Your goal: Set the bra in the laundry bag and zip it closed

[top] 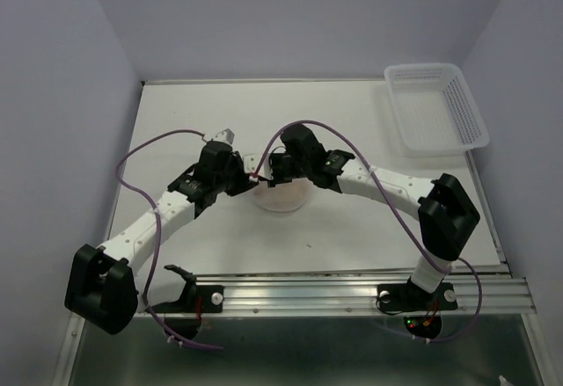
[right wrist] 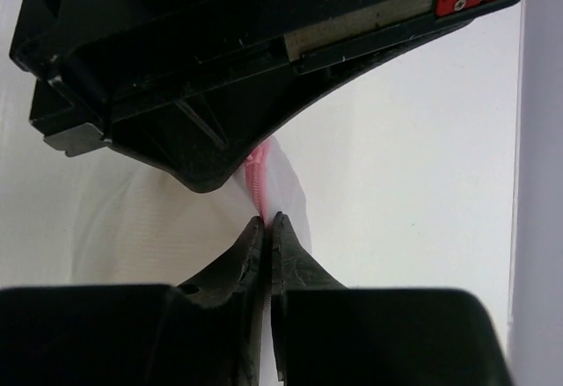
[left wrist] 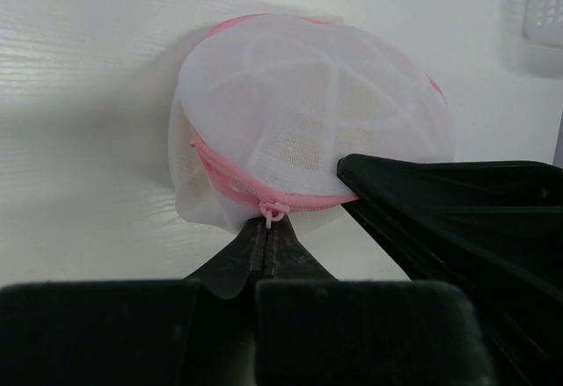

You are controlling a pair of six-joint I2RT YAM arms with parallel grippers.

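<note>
Table [top: 352,122]: laundry bag [left wrist: 308,113] at left gripper [left wrist: 266,224]

We see the bag [left wrist: 308,105], a round white mesh pod with pale ribs, tilted on the table [left wrist: 88,96]. Its pink zipper [left wrist: 230,175] rims the near edge. The bra [left wrist: 280,147] shows faintly tan inside.

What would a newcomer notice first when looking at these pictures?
The round white laundry bag with its pink zipper lies in the middle of the table. The left gripper and the right gripper meet there, each pinching its zipper edge. A white basket sits in the far right corner.
</note>
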